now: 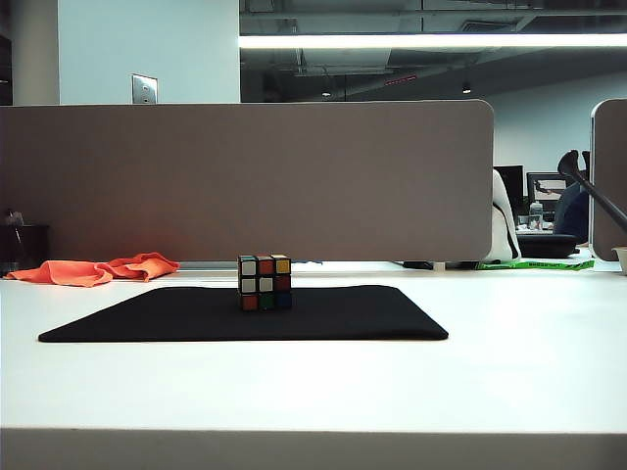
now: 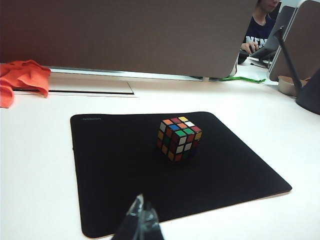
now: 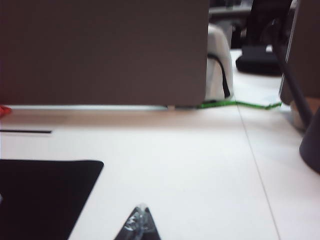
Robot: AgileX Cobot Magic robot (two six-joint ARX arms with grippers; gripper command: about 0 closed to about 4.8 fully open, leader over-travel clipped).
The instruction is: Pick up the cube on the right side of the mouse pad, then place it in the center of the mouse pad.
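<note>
The left gripper [image 2: 141,222] hangs above the near edge of the mouse pad [image 2: 120,170], its fingertips pressed together and holding nothing. The right gripper [image 3: 140,225] hovers over bare table [image 3: 190,170] just right of the pad, jaws likewise closed and empty. The cube [image 1: 265,282] stands upright near the pad's middle, in the centre of the exterior frame. Farther back at left lies an orange cloth [image 1: 93,269], before a grey partition [image 1: 245,181].

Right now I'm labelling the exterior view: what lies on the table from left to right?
Orange cloth → mouse pad, with the cube standing near its middle → green strip.
</note>
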